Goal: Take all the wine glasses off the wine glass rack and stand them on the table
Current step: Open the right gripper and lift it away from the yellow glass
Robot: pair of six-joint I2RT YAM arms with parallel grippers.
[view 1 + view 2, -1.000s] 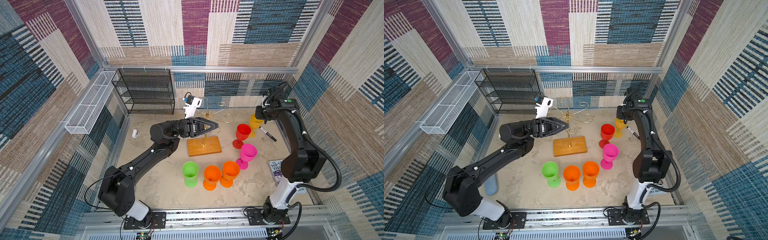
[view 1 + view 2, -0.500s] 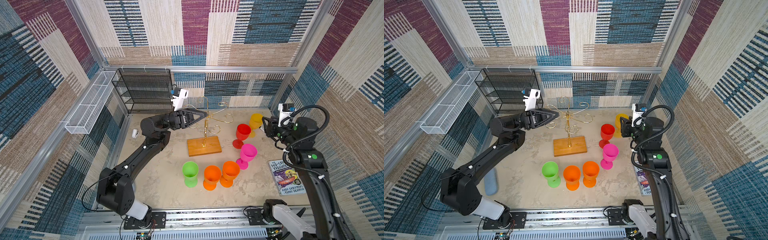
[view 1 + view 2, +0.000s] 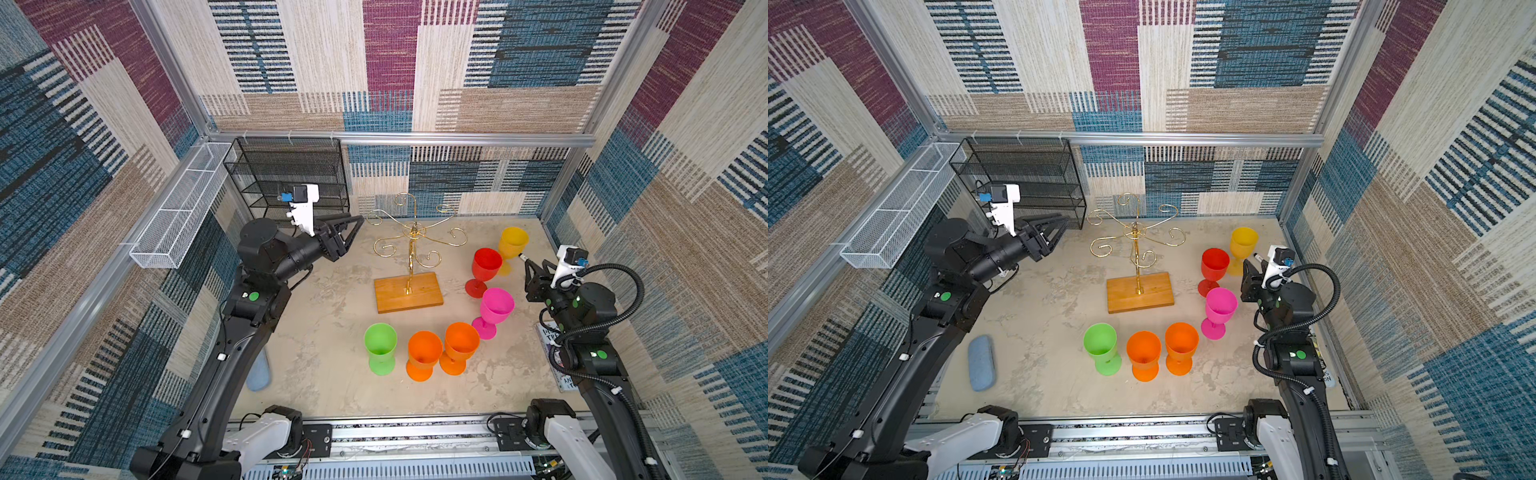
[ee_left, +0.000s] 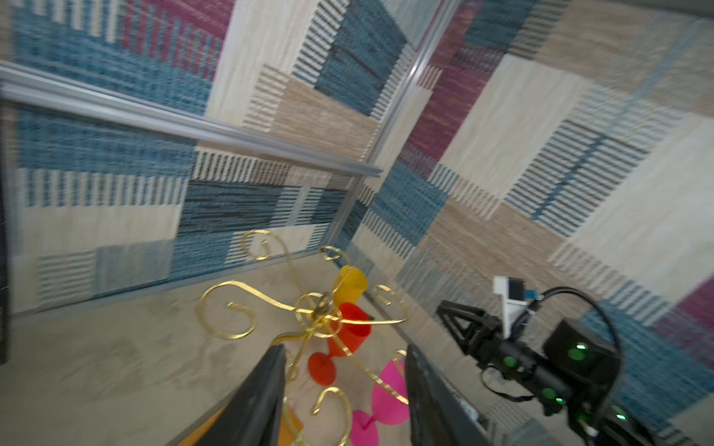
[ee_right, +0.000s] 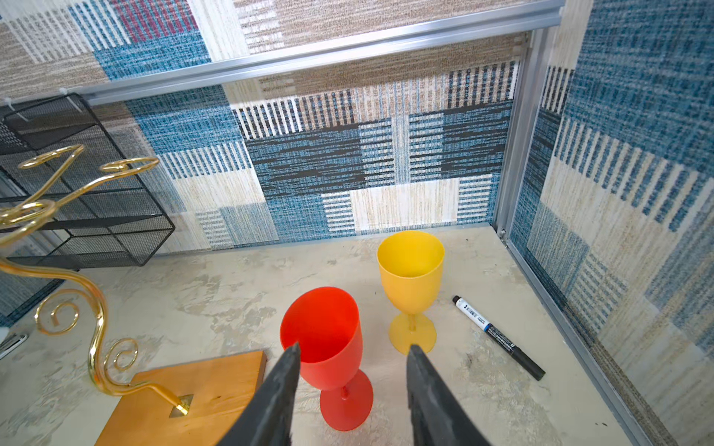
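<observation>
Both arms have pulled back over the last second. The left gripper (image 3: 354,225), which was up against the gold wire wine glass rack (image 3: 409,291) with its light-wood base, has drawn clear of it. The right gripper (image 3: 533,268), which was down at the yellow plastic wine glass (image 3: 513,243), has swung back toward its own mount.

The left gripper's jaws stand moderately apart with nothing between them. The rack's scroll arms lie just ahead of its fingertips without touching them, and every scroll is bare. The right gripper's jaws are likewise parted and empty. Straight ahead of them stands the red plastic wine glass (image 5: 322,336), and the yellow one stands just beyond it. Both are upright on the mottled beige tabletop (image 5: 216,293), and a black marker pen (image 5: 498,336) lies beside the yellow glass.

The pink plastic wine glass (image 3: 497,305), two orange plastic wine glasses (image 3: 424,349) and the green plastic wine glass (image 3: 380,343) also stand upright on the tabletop, clear of both tools.

With no glass left hanging, the removal looks finished, and the step in hand appears to be the retreat. The next move calls for little: each arm should back off cleanly. The left must not snag a scroll, and the right must not clip the red glass so close ahead of its jaws.
</observation>
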